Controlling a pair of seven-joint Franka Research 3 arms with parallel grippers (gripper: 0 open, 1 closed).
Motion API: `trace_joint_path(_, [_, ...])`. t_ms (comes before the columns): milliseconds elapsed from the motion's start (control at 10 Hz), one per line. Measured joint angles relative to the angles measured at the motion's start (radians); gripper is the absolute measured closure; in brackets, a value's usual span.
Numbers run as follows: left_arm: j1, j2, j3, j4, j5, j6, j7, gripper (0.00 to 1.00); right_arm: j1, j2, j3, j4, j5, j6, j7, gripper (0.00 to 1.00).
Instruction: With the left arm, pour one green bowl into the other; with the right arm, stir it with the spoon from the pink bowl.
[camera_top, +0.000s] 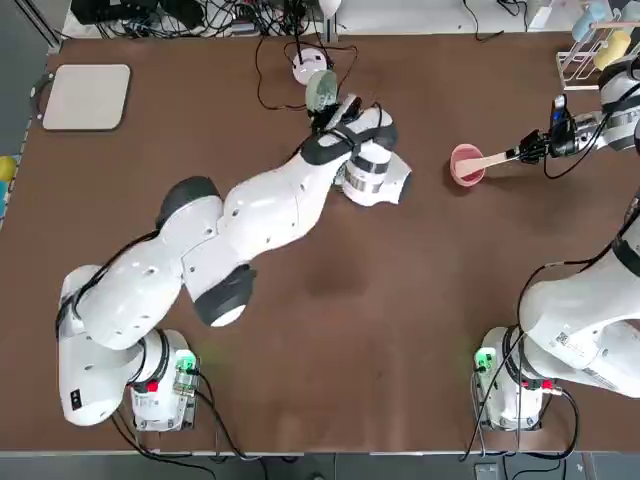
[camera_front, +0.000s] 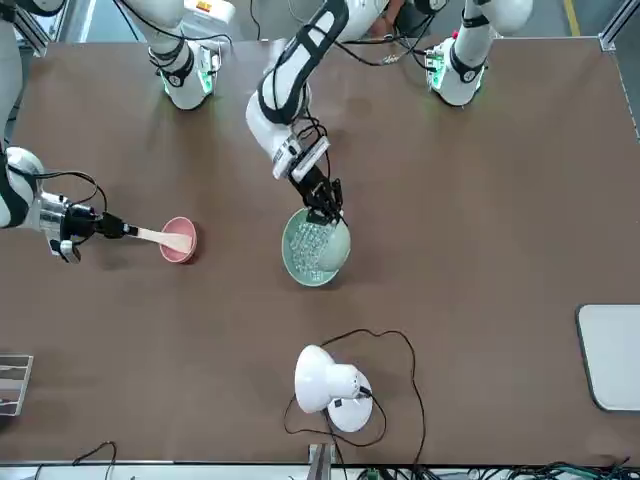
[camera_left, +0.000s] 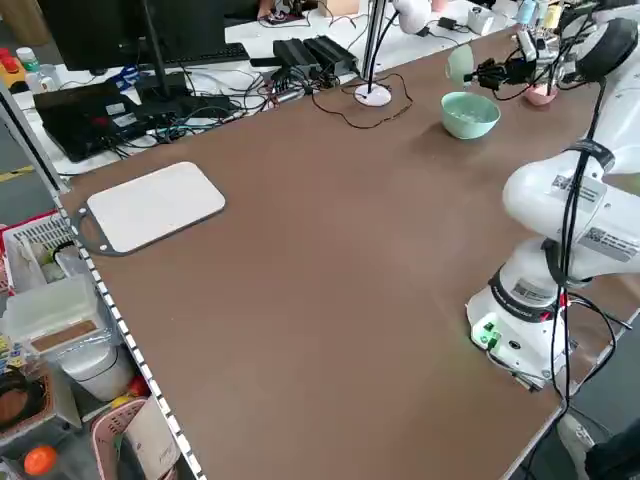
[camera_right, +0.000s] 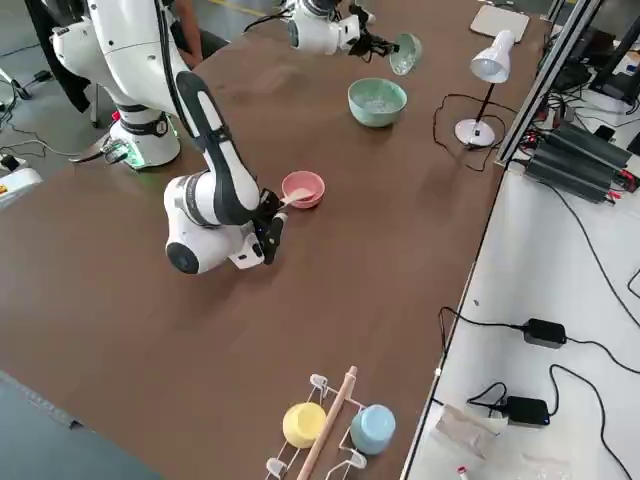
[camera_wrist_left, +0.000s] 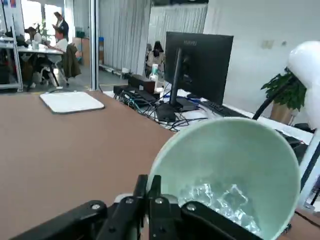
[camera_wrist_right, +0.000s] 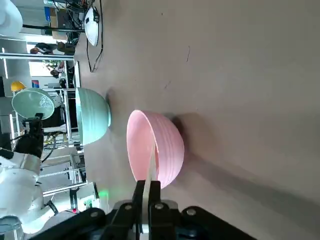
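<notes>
Up top, the left gripper (camera_right: 391, 49) pinches a small round pale green bowl (camera_right: 406, 56), likely to pour; mid-left, the right gripper (camera_right: 280, 204) pinches a light wooden spoon (camera_right: 298, 196) for stirring.

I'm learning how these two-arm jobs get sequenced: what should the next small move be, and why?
Probably tip the small green bowl further over the larger green bowl: the left gripper grips its rim, and clear pieces still lie inside. The right gripper, on the spoon at the pink bowl, could wait.
</notes>
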Motion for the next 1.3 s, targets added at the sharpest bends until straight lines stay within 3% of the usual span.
trace_joint_path(500, [-0.013, 0.034, 0.008, 0.007, 0.083, -0.068, -0.006, 0.96, -0.002, 0.000, -0.002, 0.014, 0.000, -0.013, -0.003, 0.95])
trace_joint_path(900, [-0.041, 0.080, 0.007, 0.006, 0.113, -0.191, 0.049, 0.96, -0.023, -0.001, -0.005, 0.046, 0.000, -0.107, 0.009, 0.95])
trace_joint_path(1300, [-0.046, 0.093, 0.005, 0.028, 0.118, -0.203, 0.057, 0.96, -0.025, -0.023, -0.002, 0.107, 0.000, -0.166, 0.138, 0.95])
